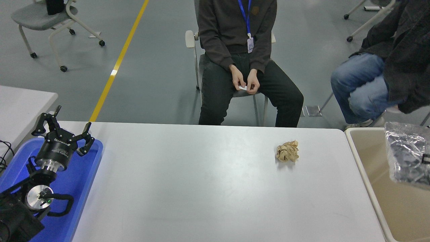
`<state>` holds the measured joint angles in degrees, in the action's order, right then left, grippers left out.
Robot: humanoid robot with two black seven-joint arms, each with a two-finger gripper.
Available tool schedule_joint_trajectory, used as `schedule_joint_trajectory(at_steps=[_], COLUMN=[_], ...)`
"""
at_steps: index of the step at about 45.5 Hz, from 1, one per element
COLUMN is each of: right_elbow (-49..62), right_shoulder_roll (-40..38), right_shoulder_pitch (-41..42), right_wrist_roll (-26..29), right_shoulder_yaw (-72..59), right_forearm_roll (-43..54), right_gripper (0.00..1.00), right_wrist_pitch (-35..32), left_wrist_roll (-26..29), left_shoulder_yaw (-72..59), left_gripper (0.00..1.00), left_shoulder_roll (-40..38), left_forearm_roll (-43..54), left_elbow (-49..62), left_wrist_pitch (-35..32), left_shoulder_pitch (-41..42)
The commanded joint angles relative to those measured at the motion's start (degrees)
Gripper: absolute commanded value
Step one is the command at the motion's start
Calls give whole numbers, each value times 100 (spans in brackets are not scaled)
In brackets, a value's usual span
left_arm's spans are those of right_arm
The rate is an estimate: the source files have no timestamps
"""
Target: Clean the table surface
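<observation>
The table surface (201,188) is wide and white-grey. A crumpled brown paper ball (287,151) lies on it at the right. A crinkled silver foil container (404,151) hangs at the right edge of the picture, over the beige bin (364,174) beside the table. Only the tips of my right gripper (426,160) show at the frame edge, shut on the foil. My left gripper (63,129) is parked at the lower left over the blue tray (80,181), open and empty.
One person sits on a chair (247,67) just beyond the table's far edge, and a second person in jeans (366,84) sits at the upper right. A smaller white table (20,104) stands at the left. Wheeled chairs stand farther back.
</observation>
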<state>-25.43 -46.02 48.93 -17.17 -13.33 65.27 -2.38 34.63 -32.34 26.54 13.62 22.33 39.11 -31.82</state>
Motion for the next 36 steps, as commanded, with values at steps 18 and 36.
schedule_joint_trajectory(at_steps=[18,36], right_elbow=[2850,3097], right_shoulder_roll=[1570,2326], right_shoulder_pitch=[-1280,-1087], right_wrist_roll=[-278,505], right_shoulder_yaw=[-1840,-1919], right_forearm_roll=[-58,-893], right_gripper=[0,0], right_wrist_pitch=[941,1020], left_wrist_roll=[9,0], left_shoulder_yaw=[0,0], left_gripper=[100,100], left_shoulder_roll=[0,0], left_forearm_roll=[0,0], left_elbow=[0,0], left_wrist_pitch=[0,0], left_shoulder_pitch=[0,0])
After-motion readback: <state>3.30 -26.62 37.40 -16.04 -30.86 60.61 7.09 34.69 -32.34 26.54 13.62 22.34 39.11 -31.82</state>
